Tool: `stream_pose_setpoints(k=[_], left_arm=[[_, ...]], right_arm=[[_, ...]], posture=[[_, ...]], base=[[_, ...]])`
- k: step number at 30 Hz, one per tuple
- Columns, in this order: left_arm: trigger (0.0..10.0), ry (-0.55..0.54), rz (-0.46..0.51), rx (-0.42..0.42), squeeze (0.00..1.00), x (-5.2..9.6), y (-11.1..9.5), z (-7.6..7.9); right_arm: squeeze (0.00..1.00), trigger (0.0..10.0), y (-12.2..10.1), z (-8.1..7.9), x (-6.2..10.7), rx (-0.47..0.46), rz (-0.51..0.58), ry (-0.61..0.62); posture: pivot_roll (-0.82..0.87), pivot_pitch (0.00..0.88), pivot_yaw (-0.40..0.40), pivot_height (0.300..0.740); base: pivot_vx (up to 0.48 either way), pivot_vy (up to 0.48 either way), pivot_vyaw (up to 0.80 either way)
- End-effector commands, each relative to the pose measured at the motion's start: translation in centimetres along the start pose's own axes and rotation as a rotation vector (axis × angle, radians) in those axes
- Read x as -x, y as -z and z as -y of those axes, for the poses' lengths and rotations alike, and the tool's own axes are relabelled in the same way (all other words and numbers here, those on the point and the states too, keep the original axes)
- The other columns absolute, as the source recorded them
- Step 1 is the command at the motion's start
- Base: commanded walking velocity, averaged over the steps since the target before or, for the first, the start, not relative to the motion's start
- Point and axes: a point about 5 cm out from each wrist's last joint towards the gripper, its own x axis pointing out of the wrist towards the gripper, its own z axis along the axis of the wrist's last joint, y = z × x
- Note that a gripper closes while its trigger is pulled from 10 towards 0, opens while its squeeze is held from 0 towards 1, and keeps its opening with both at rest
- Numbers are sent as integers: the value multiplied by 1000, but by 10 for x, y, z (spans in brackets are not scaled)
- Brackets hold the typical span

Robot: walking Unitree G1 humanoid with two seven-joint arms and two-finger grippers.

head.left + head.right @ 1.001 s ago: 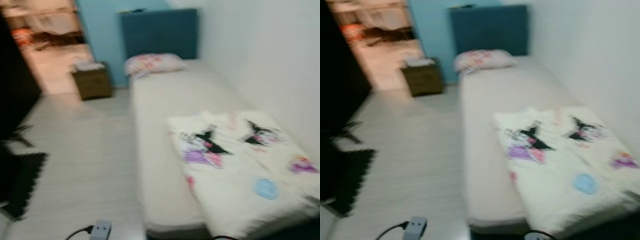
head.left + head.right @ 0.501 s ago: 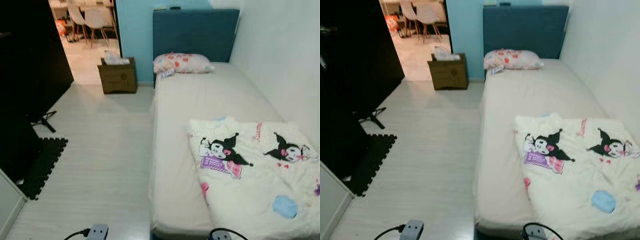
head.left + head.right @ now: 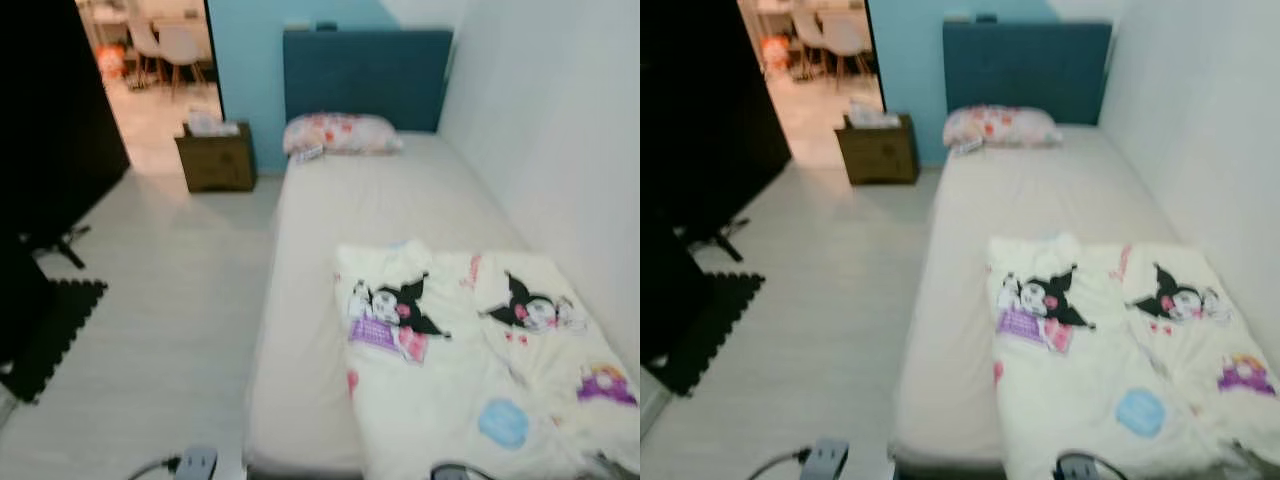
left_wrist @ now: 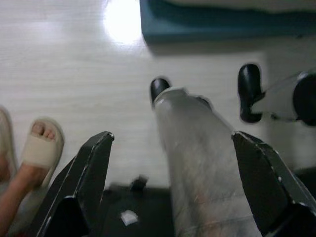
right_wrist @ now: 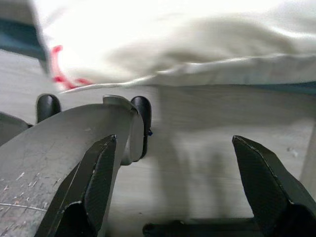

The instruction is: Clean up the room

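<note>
A single bed point(image 3: 380, 200) with a beige sheet runs along the right wall. A cream cartoon-print blanket point(image 3: 470, 370) lies crumpled over its near half. At the far end a floral pillow point(image 3: 340, 132) rests against the blue headboard point(image 3: 365, 75). My left gripper point(image 4: 173, 136) hangs open above the pale floor and my own silver leg point(image 4: 197, 173). My right gripper point(image 5: 174, 140) is also open with nothing between its fingers, low beside the bed, where the blanket's edge point(image 5: 197, 44) hangs over the side.
A brown cardboard box point(image 3: 217, 158) stands left of the headboard, by a doorway point(image 3: 150, 50) to a room with white chairs. Dark furniture point(image 3: 50, 120) and a black floor mat point(image 3: 50, 330) line the left side. A person's sandalled foot point(image 4: 39, 148) is close behind my left arm.
The whole picture has shifted sideways and is slightly blurred again, so the camera moved. Bed, blanket and pillow lie as before.
</note>
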Motion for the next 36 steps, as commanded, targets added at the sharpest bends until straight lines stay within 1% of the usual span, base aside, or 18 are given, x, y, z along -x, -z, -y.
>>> stream_pose_setpoints(k=[1, 9, 14, 16, 17, 19, 20, 21, 22, 23, 24, 26, 27, 28, 29, 30, 34, 36], left_arm=[[10000, -20, 11, -18, 0, 1, -4, -5], [10000, -2, 9, -28, 0, 0, -4, -2], [10000, 7, 9, -26, 0, 0, -5, 0], [10000, 7, 9, -26, 0, 0, -5, 0], [10000, 11, 10, -22, 0, 0, -5, 1], [10000, 28, 15, -8, 0, 0, -5, 3], [10000, 28, 15, -8, 0, 0, -5, 3], [10000, 32, 17, -6, 0, 0, -5, 3], [10000, 32, 17, -6, 0, 0, -5, 3], [10000, 34, 18, -5, 0, 0, -5, 3], [10000, 34, 18, -5, 0, 0, -5, 3], [10000, 33, 16, -11, 0, 0, -5, 3], [10000, 33, 16, -12, 0, 0, -5, 3], [10000, 33, 17, -12, 0, 0, -5, 2], [10000, 33, 17, -12, 0, 0, -5, 2], [10000, 33, 18, -11, 0, 0, -5, 2], [10000, 33, 19, -10, 0, 0, -6, 2], [10000, 30, 30, -1, 0, 0, -7, 1]], right_arm=[[0, 10000, 10, -21, 0, 1, -37, -65], [0, 10000, 9, -18, 0, 18, -33, -40], [0, 10000, -6, 6, -1, -56, 18, 85], [0, 10000, -6, 6, -1, -56, 18, 85], [0, 10000, -9, 15, 0, -69, 17, 141], [0, 10000, -9, 46, 5, -123, -36, 328], [0, 10000, -9, 46, 5, -123, -36, 328], [0, 10000, -8, 58, 8, -148, -60, 392], [0, 10000, -8, 58, 8, -148, -60, 392], [0, 10000, -8, 69, 11, -183, -68, 444], [0, 10000, -8, 69, 11, -183, -68, 444], [0, 10000, -15, 90, 16, -282, -26, 507], [0, 10000, -25, 98, 18, -371, 37, 513], [0, 10000, -31, 103, 19, -429, 82, 512], [0, 10000, -31, 103, 19, -429, 82, 512], [0, 10000, -39, 106, 20, -463, 128, 509], [0, 10000, -44, 108, 21, -479, 152, 509], [0, 10000, -58, 113, 22, -631, 251, 471]], posture=[[-89, 19, 50, 731], [-97, 15, 49, 731], [-97, 17, 49, 731], [-97, 17, 49, 731], [-99, 16, 50, 731], [-95, 16, 47, 731], [-95, 16, 47, 731], [-95, 16, 47, 731], [-95, 16, 47, 731], [-96, 16, 46, 731], [-96, 16, 46, 731], [-92, 18, 43, 726], [-92, 20, 41, 721], [-92, 21, 43, 716], [-92, 21, 43, 716], [-93, 24, 43, 711], [-93, 25, 43, 706], [-95, 25, 39, 696]], base=[[0, 0, 0], [0, 0, 0], [0, 0, 0], [0, 0, 0], [0, 0, 0], [0, 0, 0], [0, 0, 0], [0, 0, 0], [0, 0, 0], [0, 0, 0], [0, 0, 0], [0, 0, 0], [0, 0, 0], [0, 0, 0], [0, 0, 0], [0, 0, 0], [0, 0, 0], [0, 0, 0]])
